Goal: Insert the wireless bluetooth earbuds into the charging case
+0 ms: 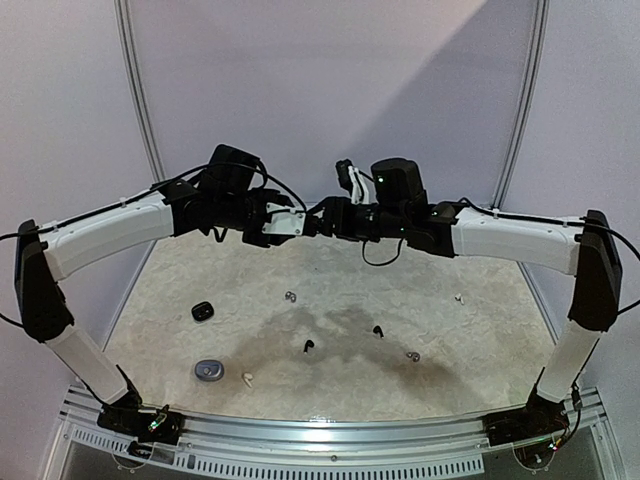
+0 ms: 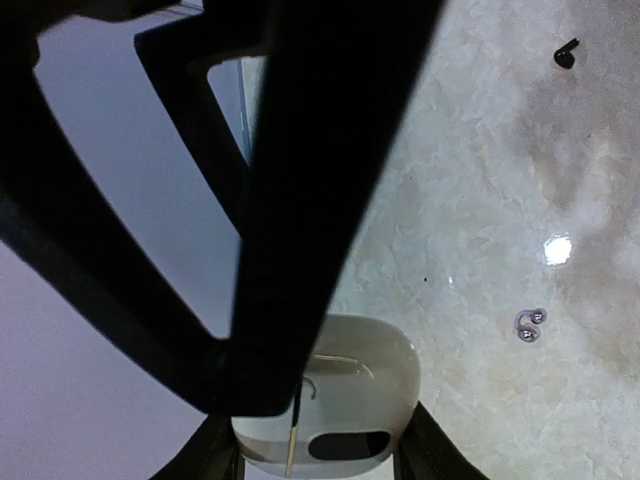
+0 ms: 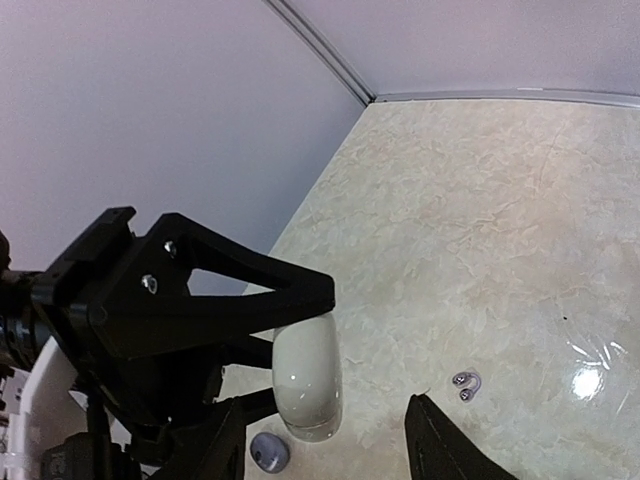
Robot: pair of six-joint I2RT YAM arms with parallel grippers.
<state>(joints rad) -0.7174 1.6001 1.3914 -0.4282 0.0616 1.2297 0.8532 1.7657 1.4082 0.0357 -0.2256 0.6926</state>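
Note:
A white pebble-shaped charging case (image 2: 360,385) is held in the air above the table's middle, with my left gripper (image 2: 320,445) shut on it from both sides. It shows a dark oval recess on its near face. My right gripper (image 3: 330,425) faces it, jaws apart. The case (image 3: 308,375) sits between them, close to the left finger, with a wide gap to the right finger. In the top view both grippers (image 1: 290,224) (image 1: 322,216) meet nose to nose. Tiny earbuds lie on the table: black ones (image 1: 308,346) (image 1: 377,330), silvery ones (image 1: 291,296) (image 1: 412,356) and white ones (image 1: 246,379) (image 1: 459,298).
A black case (image 1: 202,311) and a grey-blue case (image 1: 208,371) rest on the table's left side. The pale mottled tabletop (image 1: 470,350) is bounded by white walls at the back and a metal rail (image 1: 330,430) at the near edge.

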